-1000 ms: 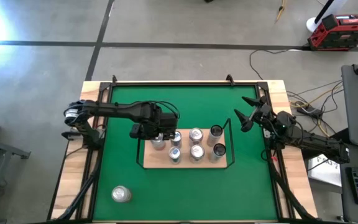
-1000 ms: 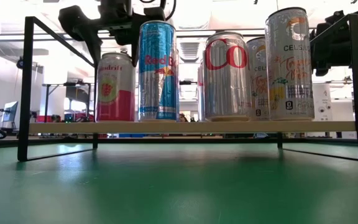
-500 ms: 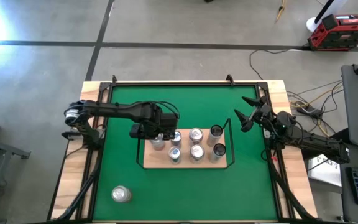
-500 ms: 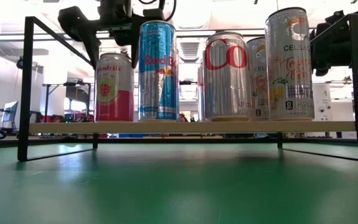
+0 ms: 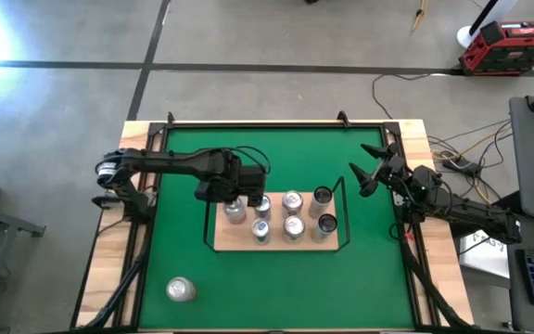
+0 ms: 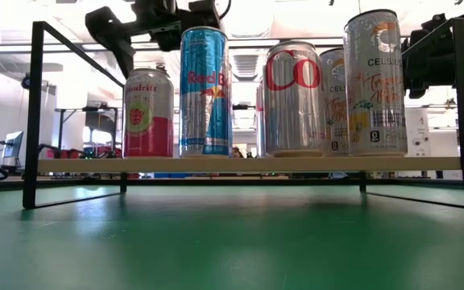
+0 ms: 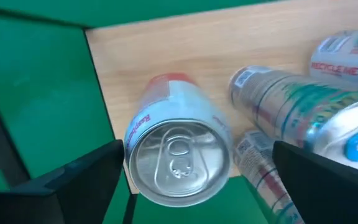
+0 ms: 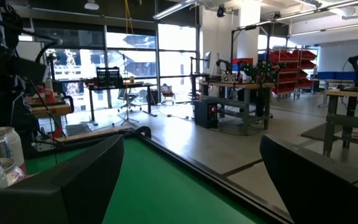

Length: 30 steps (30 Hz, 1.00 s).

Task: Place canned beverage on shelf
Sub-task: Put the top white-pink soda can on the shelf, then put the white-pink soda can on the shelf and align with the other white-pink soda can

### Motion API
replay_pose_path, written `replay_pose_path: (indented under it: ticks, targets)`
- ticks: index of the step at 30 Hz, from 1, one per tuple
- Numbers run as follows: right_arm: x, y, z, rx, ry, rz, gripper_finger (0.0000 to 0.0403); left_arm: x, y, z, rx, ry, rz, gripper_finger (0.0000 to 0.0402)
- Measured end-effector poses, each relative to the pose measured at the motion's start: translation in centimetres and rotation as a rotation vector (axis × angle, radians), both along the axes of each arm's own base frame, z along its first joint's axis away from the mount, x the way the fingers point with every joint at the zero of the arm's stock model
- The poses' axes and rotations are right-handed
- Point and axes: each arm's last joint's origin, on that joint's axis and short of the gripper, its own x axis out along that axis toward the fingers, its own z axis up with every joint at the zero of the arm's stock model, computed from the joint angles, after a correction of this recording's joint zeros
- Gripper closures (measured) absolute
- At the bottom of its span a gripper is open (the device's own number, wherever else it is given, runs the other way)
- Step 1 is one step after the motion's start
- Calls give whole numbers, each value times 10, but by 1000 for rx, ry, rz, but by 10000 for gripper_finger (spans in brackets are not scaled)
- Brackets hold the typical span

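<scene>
The shelf [image 5: 239, 243] is a light-wood board with a black wire rail, set mid-table. Several cans stand upright on it. The pink-and-silver can [image 6: 148, 113] stands on its base at the shelf's far left corner and also shows in the left wrist view [image 7: 178, 163]. My left gripper [image 7: 191, 180] hangs open just above this can, one finger on either side of the can's top, touching nothing. In the low view it [image 6: 155, 44] is above the can's rim. My right gripper [image 5: 364, 176] is open and empty near the table's right edge.
A blue Red Bull can [image 6: 204, 90] stands right beside the pink can, with more cans [image 5: 292, 213] to its right. Another silver can [image 5: 181, 289] stands on the green felt near the table's near left corner. The shelf's wire rail [image 6: 39, 113] rises at its ends.
My left gripper has opened wider over the pink can. The can stays upright on the shelf where it was.
</scene>
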Motion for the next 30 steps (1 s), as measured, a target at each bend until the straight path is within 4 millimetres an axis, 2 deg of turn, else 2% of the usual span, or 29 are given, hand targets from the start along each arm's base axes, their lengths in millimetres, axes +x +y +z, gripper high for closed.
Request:
replay_pose_path:
  ticks: [9, 16, 23, 27, 30]
  targets:
    - [0, 0, 0, 0, 0, 0, 35, -7, 6, 34, 180, 4, -50, 4]
    - [0, 0, 0, 1, -1, 0, 35, -14, 20, 60, 383, 7, -71, 2]
    - [0, 0, 0, 0, 0, 0, 35, -27, 54, 61, 379, 36, 7, 3]
    - [0, 0, 0, 1, -1, 0, 35, -47, 81, 55, 289, 68, 81, 4]
    - [0, 0, 0, 1, -1, 0, 35, -67, 90, 44, 160, 86, 137, 4]
